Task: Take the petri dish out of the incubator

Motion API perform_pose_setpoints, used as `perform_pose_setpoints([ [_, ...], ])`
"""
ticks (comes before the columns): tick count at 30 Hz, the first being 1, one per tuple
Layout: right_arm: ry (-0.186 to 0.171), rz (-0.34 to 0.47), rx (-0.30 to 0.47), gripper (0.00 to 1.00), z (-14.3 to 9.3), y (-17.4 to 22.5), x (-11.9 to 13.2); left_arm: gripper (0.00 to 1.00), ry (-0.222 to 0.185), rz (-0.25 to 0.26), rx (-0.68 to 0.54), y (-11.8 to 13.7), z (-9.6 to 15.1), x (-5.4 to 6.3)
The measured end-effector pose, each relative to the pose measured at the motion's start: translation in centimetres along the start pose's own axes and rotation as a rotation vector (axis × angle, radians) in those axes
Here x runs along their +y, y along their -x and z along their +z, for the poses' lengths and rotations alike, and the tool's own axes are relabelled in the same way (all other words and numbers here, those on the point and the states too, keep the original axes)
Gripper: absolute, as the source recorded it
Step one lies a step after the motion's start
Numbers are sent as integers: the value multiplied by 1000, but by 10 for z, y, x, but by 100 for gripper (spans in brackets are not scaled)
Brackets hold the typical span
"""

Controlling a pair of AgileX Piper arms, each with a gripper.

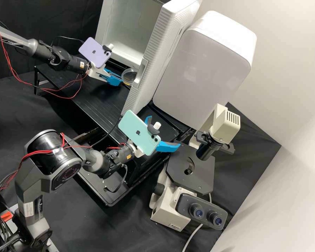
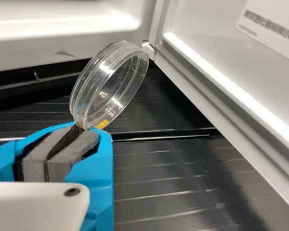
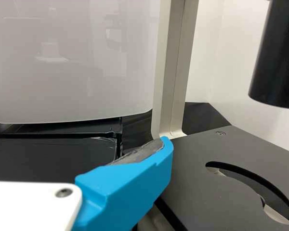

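Note:
The clear petri dish (image 2: pixel 108 84) is pinched by its rim between the grey pads (image 2: pixel 58 149) of my left gripper (image 2: pixel 74 137), which is shut on it. The dish is tilted and hangs just above the ribbed black platform (image 2: pixel 173 183). In the high view the same gripper (image 1: pixel 116 79) holds the dish (image 1: pixel 129 74) right in front of the white incubator (image 1: pixel 126 24), beside its open door (image 1: pixel 157 52). My right gripper (image 1: pixel 164 134) stands open and holds nothing at the edge of the microscope stage (image 1: pixel 190 168); one of its blue fingers (image 3: pixel 135 168) lies over that stage (image 3: pixel 221 163).
A white microscope (image 1: pixel 185 206) with two eyepieces stands at the front right. A large white housing (image 1: pixel 206 63) rises behind it, next to the incubator door. The black platform (image 1: pixel 94 101) runs from the incubator towards the front, and black cloth covers the bench.

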Motion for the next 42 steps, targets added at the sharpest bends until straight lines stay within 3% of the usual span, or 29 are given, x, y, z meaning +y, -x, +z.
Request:
perform_pose_setpoints([
  [7,0,0,0,100,0,0,0,0,61,39,25,5,-16,19],
  [26,0,0,0,100,0,0,0,0,127,48,52,7,-29,23],
  [27,0,0,0,100,0,0,0,100,132,49,52,7,-29,23],
  [42,0,0,0,100,0,0,0,100,136,45,56,6,-30,22],
])
